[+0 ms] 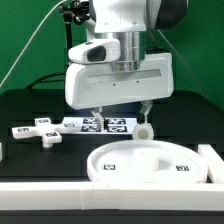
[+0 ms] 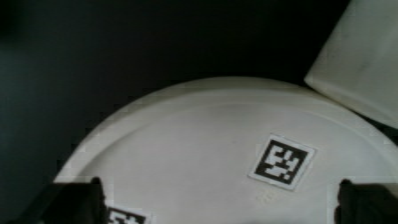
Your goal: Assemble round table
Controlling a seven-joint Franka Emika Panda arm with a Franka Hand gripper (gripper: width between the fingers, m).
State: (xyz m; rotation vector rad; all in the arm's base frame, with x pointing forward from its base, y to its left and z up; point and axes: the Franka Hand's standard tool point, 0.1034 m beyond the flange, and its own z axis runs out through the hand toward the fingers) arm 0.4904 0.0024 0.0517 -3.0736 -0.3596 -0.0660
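Observation:
The large round rimmed disc lies flat on the black table near the front, with tags on it. It fills most of the wrist view. My gripper hangs just above and behind the disc's far edge, jaws wide open and empty. In the wrist view the gripper has one dark fingertip at each side over the disc. The cross-shaped foot piece lies at the exterior view's left. A short white cylindrical leg lies on its side just below one fingertip.
The marker board lies flat behind the gripper. The long white border wall runs along the front and up the exterior view's right. A white flat edge shows beyond the disc in the wrist view.

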